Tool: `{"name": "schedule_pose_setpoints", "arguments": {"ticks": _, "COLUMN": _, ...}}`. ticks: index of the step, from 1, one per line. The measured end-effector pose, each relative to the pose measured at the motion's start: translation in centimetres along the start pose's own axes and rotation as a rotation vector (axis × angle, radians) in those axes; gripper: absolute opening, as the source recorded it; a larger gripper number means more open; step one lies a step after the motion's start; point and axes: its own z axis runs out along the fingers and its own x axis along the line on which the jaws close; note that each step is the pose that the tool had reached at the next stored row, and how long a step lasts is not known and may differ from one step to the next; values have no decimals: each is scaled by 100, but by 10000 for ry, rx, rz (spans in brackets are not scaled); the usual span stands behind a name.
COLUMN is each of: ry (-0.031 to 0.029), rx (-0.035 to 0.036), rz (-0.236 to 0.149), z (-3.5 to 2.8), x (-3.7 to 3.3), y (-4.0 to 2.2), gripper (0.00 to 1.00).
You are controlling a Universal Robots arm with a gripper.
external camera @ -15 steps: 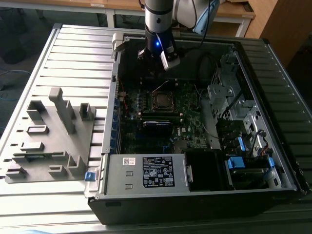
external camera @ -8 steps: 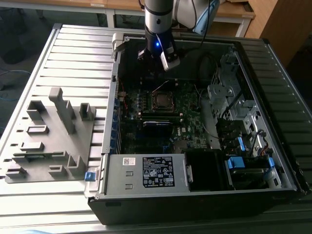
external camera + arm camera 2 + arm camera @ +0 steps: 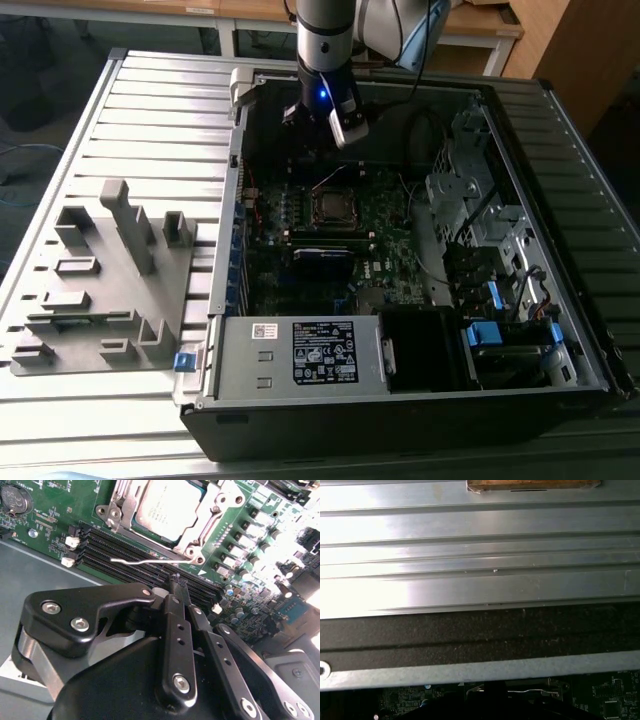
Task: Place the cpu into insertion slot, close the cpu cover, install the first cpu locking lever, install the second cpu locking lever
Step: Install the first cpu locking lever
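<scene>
One claw hangs over the open computer case, its two fingers pressed together at the tips with nothing between them. Just ahead of those tips in the second wrist view, a thin silver locking lever lies across the long black memory slots, close to the claw but apart from it. Beyond the lever, farther from the claw, the cpu sits flat in the insertion slot on the green circuit board. The cpu cover is folded down around the cpu, its silver frame bordering the grey metal top. The claw touches none of these. In the exterior view, the slot lies lower than the claw, well inside the case walls. The case stands on the ribbed metal bench, and off to the exterior view's left of the claw, outside the case, a grey fixture with upright blocks rests on the bench.
</scene>
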Motion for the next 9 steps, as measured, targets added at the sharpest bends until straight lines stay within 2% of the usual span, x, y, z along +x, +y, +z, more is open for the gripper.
{"name": "schedule_pose_setpoints", "arguments": {"ticks": 6, "ry": 0, "rx": -9, "rz": 1, "z": 1, "x": 0, "y": 0, "gripper": 11}}
{"name": "schedule_pose_setpoints", "arguments": {"ticks": 9, "ry": 8, "rx": -99, "rz": 5, "z": 0, "x": -1, "y": -5, "gripper": 11}}
